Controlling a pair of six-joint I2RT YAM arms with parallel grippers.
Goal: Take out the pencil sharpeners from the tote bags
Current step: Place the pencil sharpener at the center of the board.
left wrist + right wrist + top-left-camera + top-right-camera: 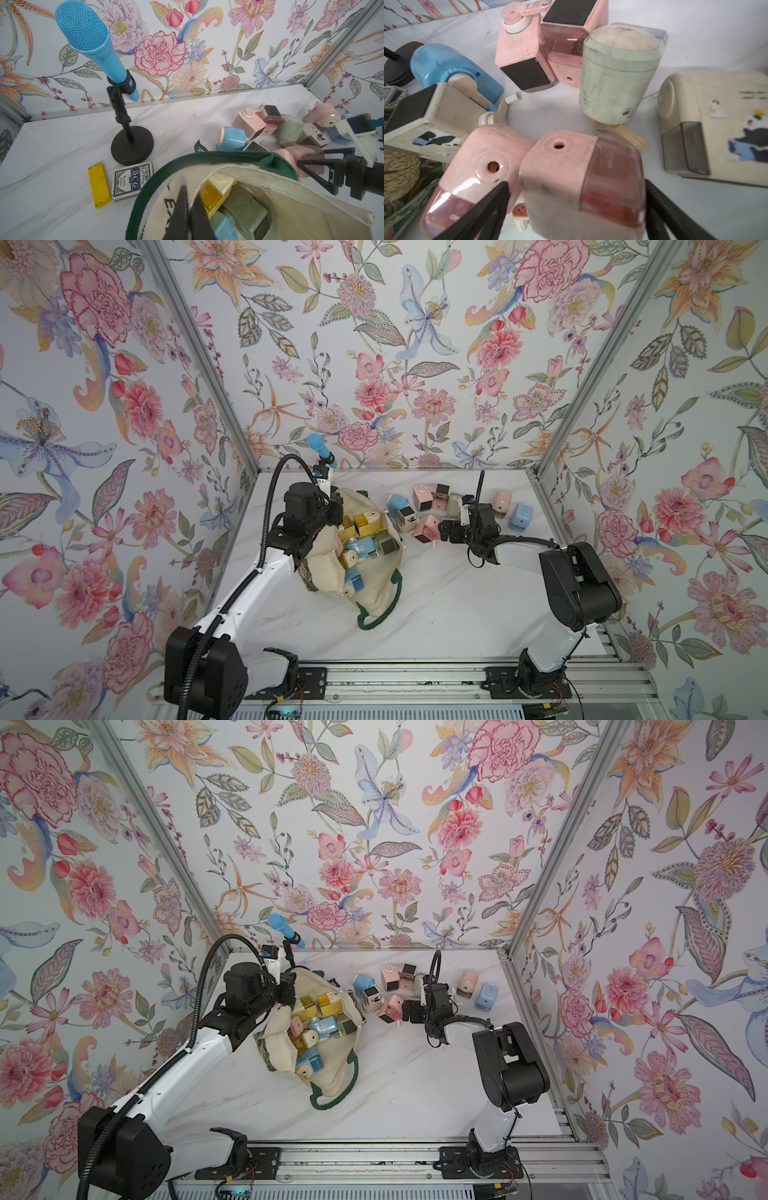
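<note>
Inside tote bag (375, 591), pencil sharpeners (365, 526) plainly visible

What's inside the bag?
Sharpeners sit piled in the bag: yellow, blue, green and pink ones show. Anything beneath them, or under the folded cloth, is hidden.

cams | both top views: high, looking down on whole table (436, 605) | wrist views: low, close, sharing pencil sharpeners (249, 122)
</note>
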